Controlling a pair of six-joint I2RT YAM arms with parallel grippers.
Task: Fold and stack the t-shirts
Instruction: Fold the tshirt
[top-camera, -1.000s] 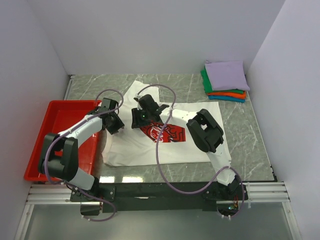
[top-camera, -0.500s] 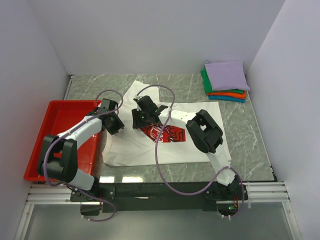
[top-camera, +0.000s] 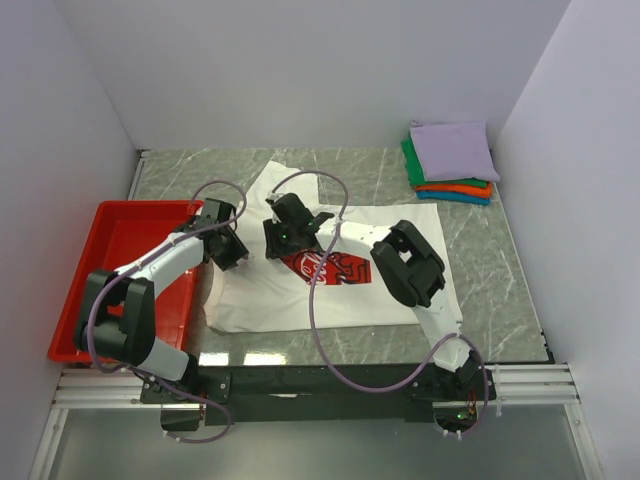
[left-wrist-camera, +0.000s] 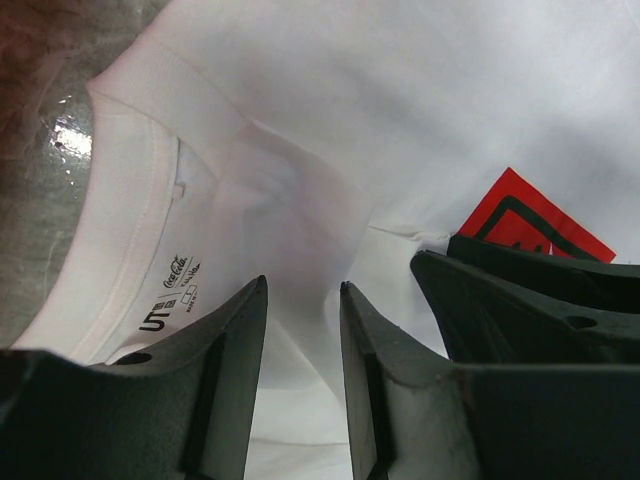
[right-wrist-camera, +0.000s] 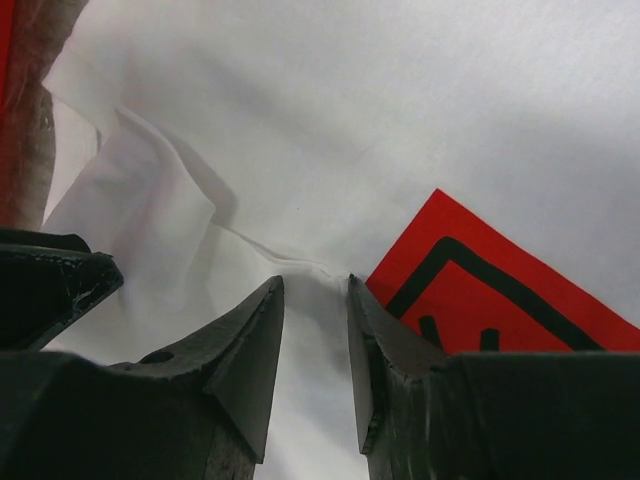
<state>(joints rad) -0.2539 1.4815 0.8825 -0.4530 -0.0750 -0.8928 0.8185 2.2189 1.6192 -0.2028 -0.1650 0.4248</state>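
Tee (top-camera: 330, 305), the white one, lies spread across the middle of the table (top-camera: 500, 280), red print (top-camera: 340, 268) up. Your left hand (top-camera: 228, 250) is down at its 9 o'clock side by the collar (left-wrist-camera: 130, 200), the fingers parted just above the cloth. Your right hand (top-camera: 278, 238) sits just beside it at the print's 10 o'clock corner, jaws narrowly apart over a crease; you cannot tell whether it grips. The red tray (top-camera: 70, 300) is at 9 o'clock. Well apart at 2 o'clock sits the stack (top-camera: 452, 150) of folded tees, lavender on top.
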